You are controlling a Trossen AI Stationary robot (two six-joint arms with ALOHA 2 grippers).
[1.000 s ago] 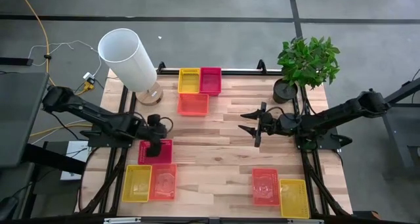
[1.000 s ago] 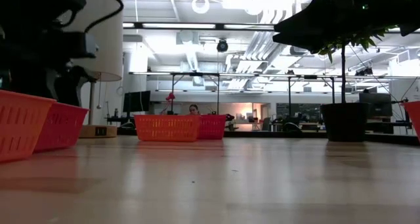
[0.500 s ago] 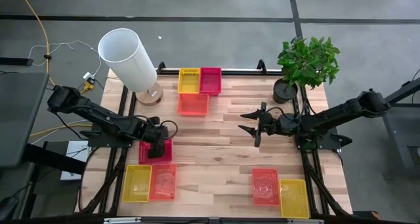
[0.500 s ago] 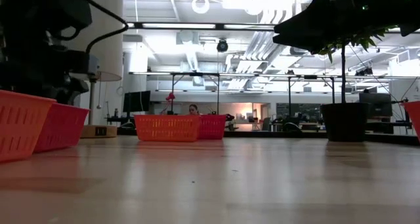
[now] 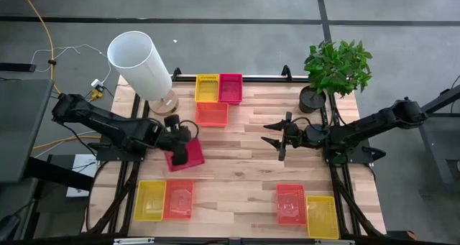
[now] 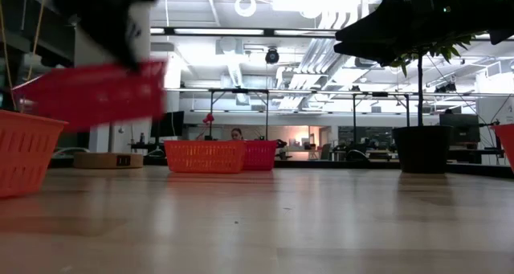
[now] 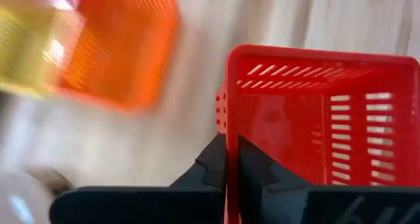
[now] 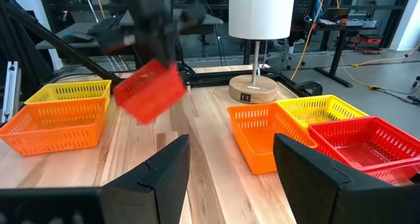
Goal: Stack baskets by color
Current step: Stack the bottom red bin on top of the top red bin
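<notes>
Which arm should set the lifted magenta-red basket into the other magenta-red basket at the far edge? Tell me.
Left. The left gripper is already shut on the lifted magenta-red basket; the far magenta-red basket lies ahead. The right gripper hangs open and empty at mid-table.

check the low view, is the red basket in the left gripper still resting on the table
No, the red basket hangs clear above the table, pinched by its rim in the left gripper.

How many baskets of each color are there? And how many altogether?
Yellow baskets: 3
Magenta-red baskets: 2, one on the table and one lifted by the left gripper
Orange baskets: 3
Total: 8 baskets
</notes>
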